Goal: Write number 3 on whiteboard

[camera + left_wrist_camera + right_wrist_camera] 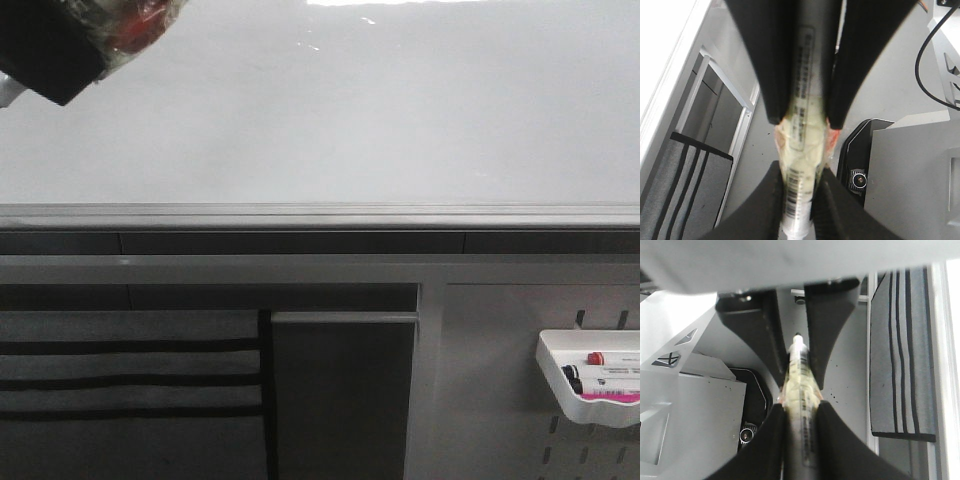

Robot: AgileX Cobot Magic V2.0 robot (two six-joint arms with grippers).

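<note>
Front view: whiteboard (380, 110) runs off the top, left and right edges; surface hazy, no stroke legible. Left hand (60, 40) cut by the top-left corner, fingertips out of frame, red object in it blurred. Tray (560, 385) clipped at right edge; pen labels too small to read.

Left wrist view: marker (802, 150) tip hidden, print blurred.

Right wrist view: marker (800, 390) print unreadable.

White tray (560, 385) of markers (600, 380)

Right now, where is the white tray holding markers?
Front view: the white marker tray hangs on the grey perforated panel at lower right, below the whiteboard and its grey edge rail.
</note>
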